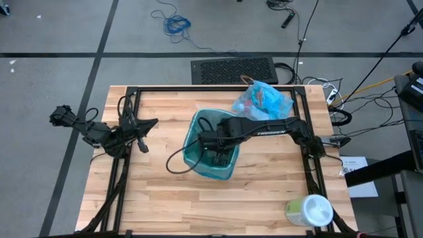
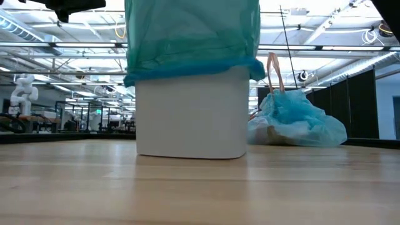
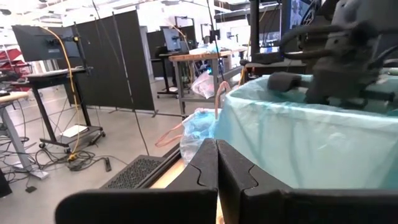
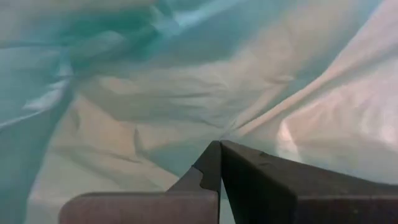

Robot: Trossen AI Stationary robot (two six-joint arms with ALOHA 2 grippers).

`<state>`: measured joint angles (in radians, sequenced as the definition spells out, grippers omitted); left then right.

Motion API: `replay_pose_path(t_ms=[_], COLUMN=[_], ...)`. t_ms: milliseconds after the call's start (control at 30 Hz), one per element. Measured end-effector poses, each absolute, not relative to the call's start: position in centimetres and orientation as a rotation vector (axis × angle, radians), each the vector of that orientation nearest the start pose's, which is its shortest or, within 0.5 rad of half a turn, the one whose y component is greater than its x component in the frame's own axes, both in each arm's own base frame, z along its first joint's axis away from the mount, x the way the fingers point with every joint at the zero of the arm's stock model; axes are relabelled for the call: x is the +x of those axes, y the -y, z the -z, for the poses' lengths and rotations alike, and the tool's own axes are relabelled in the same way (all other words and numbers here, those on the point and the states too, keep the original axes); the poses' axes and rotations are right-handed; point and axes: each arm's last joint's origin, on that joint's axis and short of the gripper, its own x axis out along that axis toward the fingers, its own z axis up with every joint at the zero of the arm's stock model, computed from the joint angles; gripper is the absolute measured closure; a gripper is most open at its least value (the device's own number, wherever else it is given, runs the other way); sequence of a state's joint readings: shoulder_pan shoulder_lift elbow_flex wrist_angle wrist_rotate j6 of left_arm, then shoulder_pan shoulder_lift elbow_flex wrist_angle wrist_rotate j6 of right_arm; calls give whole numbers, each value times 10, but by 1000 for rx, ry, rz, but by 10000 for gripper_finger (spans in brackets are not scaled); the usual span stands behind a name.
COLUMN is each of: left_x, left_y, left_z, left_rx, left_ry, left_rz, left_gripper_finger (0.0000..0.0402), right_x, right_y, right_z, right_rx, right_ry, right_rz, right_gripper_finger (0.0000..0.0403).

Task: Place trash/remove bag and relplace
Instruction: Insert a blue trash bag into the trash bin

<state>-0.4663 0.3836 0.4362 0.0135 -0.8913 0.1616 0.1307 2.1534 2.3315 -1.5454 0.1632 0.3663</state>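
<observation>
High view: the right hand (image 1: 213, 153) reaches down inside the lined white bin (image 2: 190, 112) mid-worktop (image 1: 165, 205), its fingers pressed together against the liner (image 4: 186, 93), seemingly pinching nothing. The left hand (image 1: 142, 125), closed and empty, waits beside the bin. The tied blue bag (image 1: 263, 100) lies behind it.

A wooden table (image 1: 172, 198) filled most of the overhead picture. At about five o'clock on it, near the corner, stood a white-and-green wipes tub (image 1: 308, 211). Beyond the twelve o'clock edge a black mat (image 1: 234, 69) lay on the grey floor, with a coiled blue cable (image 1: 176, 24) farther off toward eleven o'clock. White papers (image 1: 360, 177) lay off the table at four o'clock.
</observation>
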Motion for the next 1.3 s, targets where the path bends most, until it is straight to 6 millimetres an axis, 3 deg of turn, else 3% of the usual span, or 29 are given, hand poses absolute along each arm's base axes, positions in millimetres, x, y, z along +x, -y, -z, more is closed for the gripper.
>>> replay_pose_path(t_ms=[433,767,933,1100,1300], left_x=[102,102,102,102,102], left_y=[26,26,26,26,26], left_z=[-281,-281,-281,-281,-281], left_rx=[115,117,117,117,117], left_ry=[19,18,18,18,19], left_rz=[-427,-427,-427,-427,-428], left_gripper_finger=[402,402,402,402,402], right_x=[403,409,408,405,413], right_y=[-58,-58,-49,-38,-37], right_z=[-356,-361,-375,-388,-381], right_rx=[-245,-360,-253,41,295], right_ry=[-1227,-1149,-1077,-986,-971], right_rz=[72,-10,60,221,264], right_gripper_finger=[403,403,403,403,403])
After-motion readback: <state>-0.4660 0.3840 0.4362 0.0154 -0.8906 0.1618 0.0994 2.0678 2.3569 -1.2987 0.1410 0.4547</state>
